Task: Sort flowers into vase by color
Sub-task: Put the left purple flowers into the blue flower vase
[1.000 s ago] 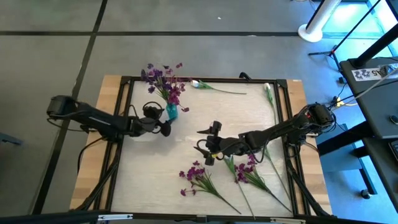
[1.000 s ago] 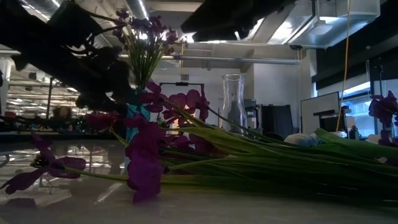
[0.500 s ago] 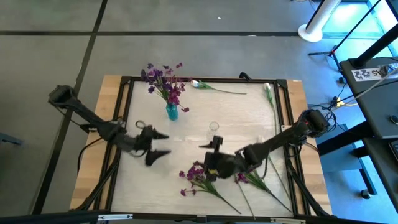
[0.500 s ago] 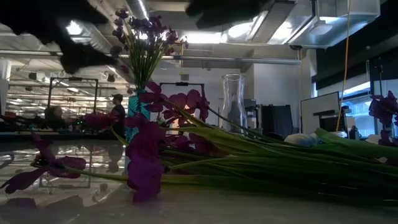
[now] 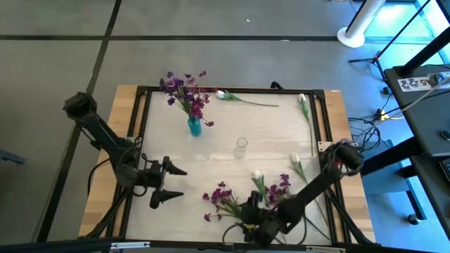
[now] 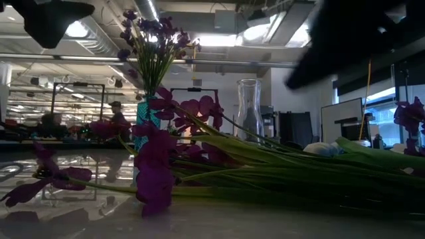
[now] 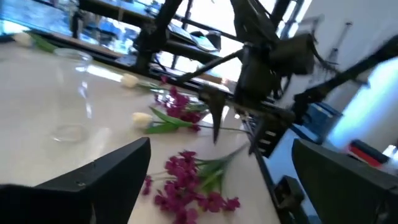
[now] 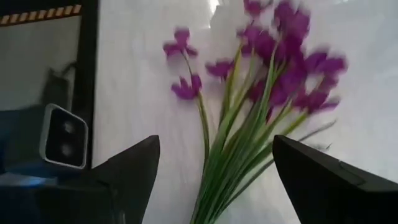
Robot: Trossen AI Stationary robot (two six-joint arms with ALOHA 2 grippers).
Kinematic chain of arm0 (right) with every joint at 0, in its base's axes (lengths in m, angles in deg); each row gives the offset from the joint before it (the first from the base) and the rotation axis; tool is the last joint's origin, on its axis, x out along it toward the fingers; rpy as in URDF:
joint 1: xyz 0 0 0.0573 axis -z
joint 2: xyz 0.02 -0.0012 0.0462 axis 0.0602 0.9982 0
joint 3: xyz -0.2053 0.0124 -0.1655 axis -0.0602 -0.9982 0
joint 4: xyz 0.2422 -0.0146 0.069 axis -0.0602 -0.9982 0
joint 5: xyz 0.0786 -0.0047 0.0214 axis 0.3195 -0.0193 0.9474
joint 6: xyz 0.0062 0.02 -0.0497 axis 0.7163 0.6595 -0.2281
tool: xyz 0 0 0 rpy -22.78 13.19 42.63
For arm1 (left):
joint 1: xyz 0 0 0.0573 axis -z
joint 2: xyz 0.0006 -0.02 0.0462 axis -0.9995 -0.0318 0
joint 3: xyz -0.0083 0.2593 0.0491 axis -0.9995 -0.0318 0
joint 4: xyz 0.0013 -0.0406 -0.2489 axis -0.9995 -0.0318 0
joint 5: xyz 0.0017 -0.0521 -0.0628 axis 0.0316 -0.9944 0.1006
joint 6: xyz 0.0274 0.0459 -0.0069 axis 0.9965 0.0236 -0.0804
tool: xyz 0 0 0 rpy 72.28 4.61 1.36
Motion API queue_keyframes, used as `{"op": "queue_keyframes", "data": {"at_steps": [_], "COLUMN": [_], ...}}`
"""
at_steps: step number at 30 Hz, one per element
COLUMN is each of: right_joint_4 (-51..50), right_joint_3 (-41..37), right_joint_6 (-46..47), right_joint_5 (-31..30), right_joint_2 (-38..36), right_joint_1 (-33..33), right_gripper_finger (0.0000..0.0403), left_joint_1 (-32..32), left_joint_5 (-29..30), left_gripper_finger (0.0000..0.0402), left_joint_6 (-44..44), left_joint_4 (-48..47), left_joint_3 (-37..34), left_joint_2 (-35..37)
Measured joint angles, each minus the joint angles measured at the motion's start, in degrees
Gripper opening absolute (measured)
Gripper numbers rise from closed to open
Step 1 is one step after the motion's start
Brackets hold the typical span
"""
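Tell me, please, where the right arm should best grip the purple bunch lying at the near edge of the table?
Probably on the bundled green stems, below the blossoms, coming down from above. The purple bunch lies flat on the table, its stems gathered narrow while the blossoms spread wide and soft. The right gripper, open, is still above those stems.

A pale tabletop [image 5: 211, 158] with a black frame and bare wood strips along its left and right edges is set on a grey floor [image 5: 211, 60] crossed by dark seams. Past the table's far right corner a white round base [image 5: 349, 35] is lit bluish, with a dark bench [image 5: 422, 105] and cables nearby. In the low view, ceiling lights [image 6: 229, 40], pipes and a dark monitor [image 6: 342, 123] are seen.
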Motion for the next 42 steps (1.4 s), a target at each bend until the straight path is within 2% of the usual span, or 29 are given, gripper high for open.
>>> {"op": "queue_keyframes", "data": {"at_steps": [3,7,11,16,20,23,24,29,34,39,42], "right_joint_4": [1.1,2.5,2.3,2.7,3.0,2.4,2.4,3.5,5.2,19.8,29.6], "right_joint_3": [0.0,0.0,0.0,0.1,0.4,2.1,2.9,9.3,12.7,12.3,11.0], "right_joint_6": [2.3,3.3,2.1,-0.6,-0.8,-4.3,-6.0,-15.9,-25.3,-38.8,-46.8], "right_joint_5": [0.0,1.6,5.3,10.8,11.5,12.2,12.5,10.2,7.9,2.1,4.6], "right_joint_2": [3.4,6.3,7.6,9.1,9.1,8.2,8.1,5.2,1.7,-4.3,-4.9], "right_joint_1": [0.3,2.1,4.4,7.7,9.3,10.4,10.7,11.8,11.8,10.2,10.2], "right_gripper_finger": [0.0299,0.0263,0.0217,0.0151,0.0082,0.0022,0.0015,0.0031,0.001,0.0014,0.0009], "left_joint_1": [0.0,-0.1,-0.8,-2.1,-2.3,-2.3,-2.3,-1.1,1.5,3.6,3.6], "left_joint_5": [3.3,7.1,6.4,6.9,6.4,6.3,6.3,6.3,7.5,8.7,4.6], "left_gripper_finger": [0.0384,0.0384,0.0384,0.0384,0.0384,0.0384,0.0384,0.0384,0.0384,0.0384,0.0384], "left_joint_6": [0.3,-0.5,-0.2,-2.0,0.0,3.1,3.9,6.9,9.0,8.5,8.8], "left_joint_4": [0.1,1.2,1.3,0.4,0.0,-0.1,-0.1,-0.2,-0.2,0.7,0.4], "left_joint_3": [0.0,0.0,0.0,-0.1,-0.1,-0.1,-0.1,-0.1,-0.1,-0.1,-0.1], "left_joint_2": [0.0,0.0,0.0,0.0,0.0,0.0,0.0,0.0,0.0,0.0,-0.2]}}
